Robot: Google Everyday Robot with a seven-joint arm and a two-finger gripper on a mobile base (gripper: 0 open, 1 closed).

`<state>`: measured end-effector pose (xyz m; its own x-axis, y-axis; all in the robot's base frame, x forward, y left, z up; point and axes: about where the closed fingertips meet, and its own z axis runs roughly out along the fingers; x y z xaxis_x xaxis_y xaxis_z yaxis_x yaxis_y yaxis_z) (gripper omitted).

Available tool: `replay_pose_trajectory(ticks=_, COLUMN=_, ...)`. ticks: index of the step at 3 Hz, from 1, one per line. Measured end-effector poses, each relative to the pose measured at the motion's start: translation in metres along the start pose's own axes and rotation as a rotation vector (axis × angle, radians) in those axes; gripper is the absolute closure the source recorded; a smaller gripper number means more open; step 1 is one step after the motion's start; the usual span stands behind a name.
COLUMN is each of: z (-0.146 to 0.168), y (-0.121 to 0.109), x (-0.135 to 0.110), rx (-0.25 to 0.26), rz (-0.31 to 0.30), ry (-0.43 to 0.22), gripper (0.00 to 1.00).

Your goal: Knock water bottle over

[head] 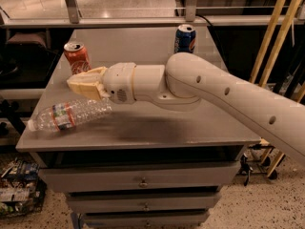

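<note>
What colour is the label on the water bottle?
Red and blue, camera view; gripper beside the lying water bottle.

Comes in from the lower right edge as a thick white arm [248, 104], sloping up leftward to a rounded elbow [183, 75] near the middle. Runs almost level from there through a short white wrist [121, 82]. Ends in a tan gripper [72, 82] at the left of the view, held low, pointing left and slightly down
</note>
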<state>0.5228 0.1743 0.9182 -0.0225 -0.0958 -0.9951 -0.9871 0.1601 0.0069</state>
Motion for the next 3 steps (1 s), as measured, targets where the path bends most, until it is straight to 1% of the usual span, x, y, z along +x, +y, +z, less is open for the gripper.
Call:
replay_pose_trajectory(ticks=2, z=0.006, y=-0.017, x=0.006, rx=-0.015, rz=-0.031, ry=0.017, gripper=1.00)
replay_pose_trajectory(ticks=3, z=0.003, y=-0.028, x=0.014, rx=-0.025, rz=-0.038, ry=0.038, gripper=1.00)
